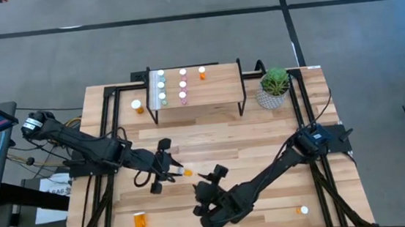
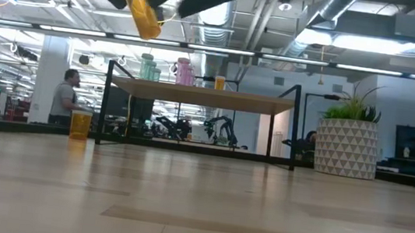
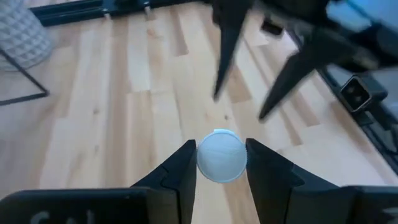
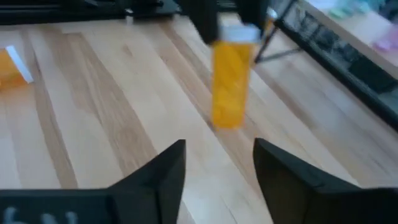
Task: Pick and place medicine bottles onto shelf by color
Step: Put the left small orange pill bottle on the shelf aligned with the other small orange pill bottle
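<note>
Left gripper (image 1: pixel 171 172) hangs in front of the shelf (image 1: pixel 195 92), over mid-table, fingers clamped on a small orange bottle (image 1: pixel 186 172). From its wrist only the white cap (image 3: pixel 221 155) shows between the two fingers; the body is hidden behind it. At table height the bottle hangs tilted, high above the tabletop (image 2: pixel 198 202), the gripper above cut off by the frame edge.

Right gripper (image 1: pixel 210 183) sits just beside the bottle on the side away from the shelf, jaws apart with nothing between them; its wrist view shows the bottle blurred, ahead of the fingers.

On the shelf: green bottles (image 1: pixel 161 86) in a row at the left end, pink ones (image 1: pixel 182 84) next, one orange (image 1: pixel 202 72) beyond them. Labels too small to read.

Loose orange bottles: one (image 1: pixel 137 105) just beside the shelf's left legs, a larger one (image 1: pixel 140 222) well in front near the left table edge, another (image 1: pixel 303 210) far front right.

Potted plant (image 1: pixel 274 86) stands right of the shelf.
</note>
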Controlling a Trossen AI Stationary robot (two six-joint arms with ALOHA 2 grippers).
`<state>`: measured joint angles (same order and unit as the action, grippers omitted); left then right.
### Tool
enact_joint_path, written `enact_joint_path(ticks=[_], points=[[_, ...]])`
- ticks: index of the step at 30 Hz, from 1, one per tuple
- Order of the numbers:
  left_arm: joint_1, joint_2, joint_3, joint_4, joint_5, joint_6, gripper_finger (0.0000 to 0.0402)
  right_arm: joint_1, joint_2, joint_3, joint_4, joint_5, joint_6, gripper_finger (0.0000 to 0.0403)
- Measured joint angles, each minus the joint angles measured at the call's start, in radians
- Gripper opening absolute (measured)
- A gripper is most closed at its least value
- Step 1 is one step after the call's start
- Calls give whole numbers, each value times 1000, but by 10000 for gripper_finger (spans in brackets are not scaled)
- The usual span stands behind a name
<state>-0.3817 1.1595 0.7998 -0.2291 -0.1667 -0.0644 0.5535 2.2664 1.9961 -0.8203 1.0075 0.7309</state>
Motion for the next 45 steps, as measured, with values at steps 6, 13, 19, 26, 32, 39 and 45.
enact_joint_path(ticks=[6,13,19,26,32,39,45], points=[[36,0,142,-155,-39,64,105,51,-69,0,-372,87,311,243],[194,43,360,-315,-40,166,105,137,-103,-44,-734,243,752,244],[339,190,585,-494,-22,239,109,144,-154,-162,-728,232,805,244],[426,336,744,-573,10,279,117,101,-171,-256,-342,171,511,244],[460,366,772,-576,59,299,118,47,-169,-282,211,-103,-34,243],[510,366,782,-614,65,325,118,23,-285,-282,421,-356,-397,225],[573,366,783,-592,67,382,119,-2,-438,-433,499,-432,-533,209]])
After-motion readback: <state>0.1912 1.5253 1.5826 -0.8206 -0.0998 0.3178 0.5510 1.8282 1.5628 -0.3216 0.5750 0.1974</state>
